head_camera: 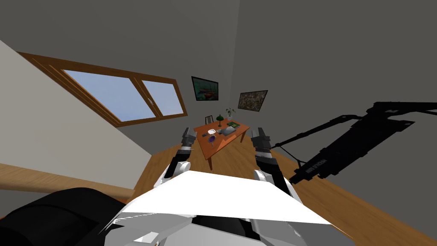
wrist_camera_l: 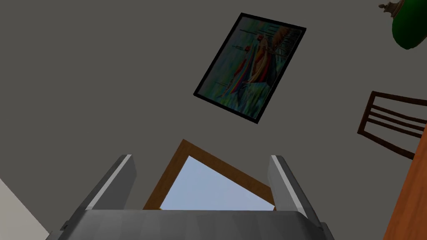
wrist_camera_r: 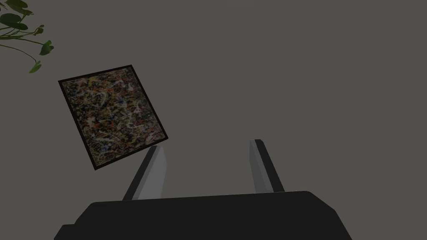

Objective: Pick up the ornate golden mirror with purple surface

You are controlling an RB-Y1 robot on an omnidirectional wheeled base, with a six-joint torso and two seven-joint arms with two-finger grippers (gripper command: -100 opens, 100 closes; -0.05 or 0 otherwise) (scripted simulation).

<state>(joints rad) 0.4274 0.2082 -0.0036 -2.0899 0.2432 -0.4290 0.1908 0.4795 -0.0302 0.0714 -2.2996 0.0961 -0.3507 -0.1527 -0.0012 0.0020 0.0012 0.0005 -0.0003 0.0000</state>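
The mirror (head_camera: 211, 138) is a small purple shape lying near the left front part of an orange wooden table (head_camera: 222, 145), some way ahead of me across the floor. Its frame is too small to make out. My left gripper (head_camera: 189, 130) is raised left of the table's near corner, well short of the mirror. In the left wrist view this left gripper (wrist_camera_l: 202, 160) stands open and empty. My right gripper (head_camera: 260, 132) is raised to the right of the table. The right wrist view shows the right gripper (wrist_camera_r: 205, 143) open with nothing between the fingers.
On the table are a white dish (head_camera: 211, 131), a green-shaded lamp (head_camera: 219, 118), a potted plant (head_camera: 230, 112), a green book (head_camera: 234, 124) and a grey object (head_camera: 225, 131). A dark chair (head_camera: 208, 119) stands behind it. A black stand (head_camera: 350, 147) reaches in at the right.
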